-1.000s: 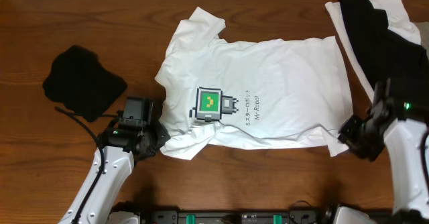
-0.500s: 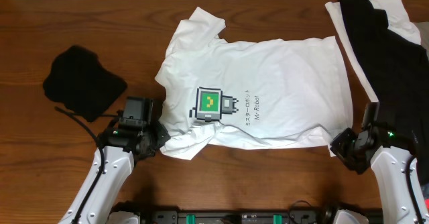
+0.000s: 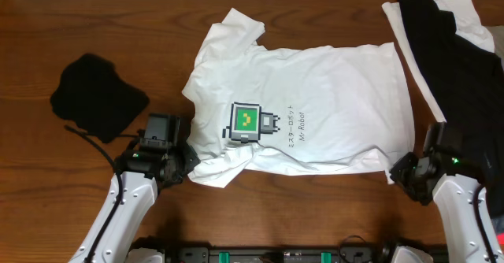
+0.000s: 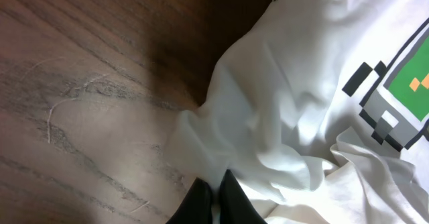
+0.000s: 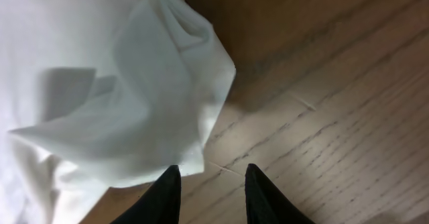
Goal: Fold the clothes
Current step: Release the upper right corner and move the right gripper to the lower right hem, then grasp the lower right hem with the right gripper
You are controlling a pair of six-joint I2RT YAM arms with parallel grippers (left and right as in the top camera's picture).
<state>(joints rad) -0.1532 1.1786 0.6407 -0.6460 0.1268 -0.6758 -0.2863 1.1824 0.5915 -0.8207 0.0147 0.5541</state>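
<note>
A white T-shirt (image 3: 315,98) with a green pixel-robot print (image 3: 246,121) and black text lies spread on the wooden table. My left gripper (image 3: 185,162) is shut on its bunched near left edge (image 4: 268,150), with white cloth pinched between the fingers (image 4: 216,187). My right gripper (image 3: 403,172) is open just off the shirt's near right corner (image 5: 167,103); its fingers (image 5: 211,180) straddle bare wood beside the cloth's edge and hold nothing.
A crumpled black garment (image 3: 98,94) lies at the left. A black garment on a white one (image 3: 449,35) lies at the far right, running off the edge. The table's near edge is just behind both arms.
My right gripper has moved down and a little left, toward the shirt's near right corner. The left arm and the shirt have not moved.
</note>
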